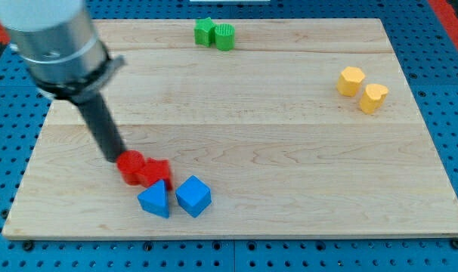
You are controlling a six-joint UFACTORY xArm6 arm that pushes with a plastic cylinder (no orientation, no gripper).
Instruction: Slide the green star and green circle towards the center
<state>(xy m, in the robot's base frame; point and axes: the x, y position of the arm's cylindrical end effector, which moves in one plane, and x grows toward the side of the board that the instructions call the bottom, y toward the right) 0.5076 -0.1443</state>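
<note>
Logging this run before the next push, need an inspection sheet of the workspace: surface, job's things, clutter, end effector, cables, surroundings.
Surface: wooden board, light planks, lying flat.
Job's things: green star and green circle, touching, at the board's top edge, not at the center.
Clutter: two red blocks, shapes blurred; blue triangle and blue cube below them; yellow hexagon and yellow heart at the view's right.
End effector: my tip at the red blocks' left edge, far from the green pair.
Cables: nothing seen.
Surroundings: blue pegboard around the board.
</note>
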